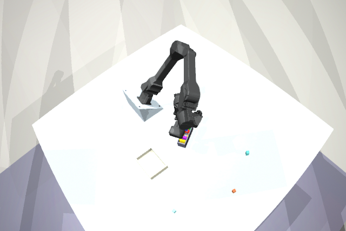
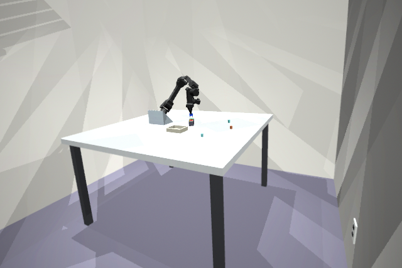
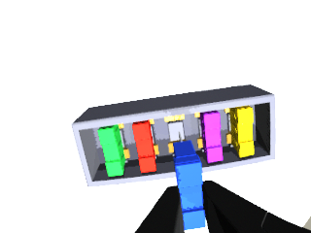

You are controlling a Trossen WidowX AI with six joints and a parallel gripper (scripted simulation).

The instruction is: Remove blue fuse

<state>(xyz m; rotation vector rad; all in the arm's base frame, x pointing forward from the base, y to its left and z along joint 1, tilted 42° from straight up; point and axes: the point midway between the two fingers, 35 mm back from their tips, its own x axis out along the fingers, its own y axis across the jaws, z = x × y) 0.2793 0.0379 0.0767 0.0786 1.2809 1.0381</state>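
Two black fingers pinch the blue fuse (image 3: 190, 184), hiding its lower sides.

Top high overhead, exterior far (room-wide), wrist close, downward

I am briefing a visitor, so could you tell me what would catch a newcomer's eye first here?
The blue fuse, pinched between the dark fingers, hangs above the middle slot of the fuse block. Green, red, magenta and yellow fuses stand seated either side. The shallow tray lies apart, nearer the table's front edge.
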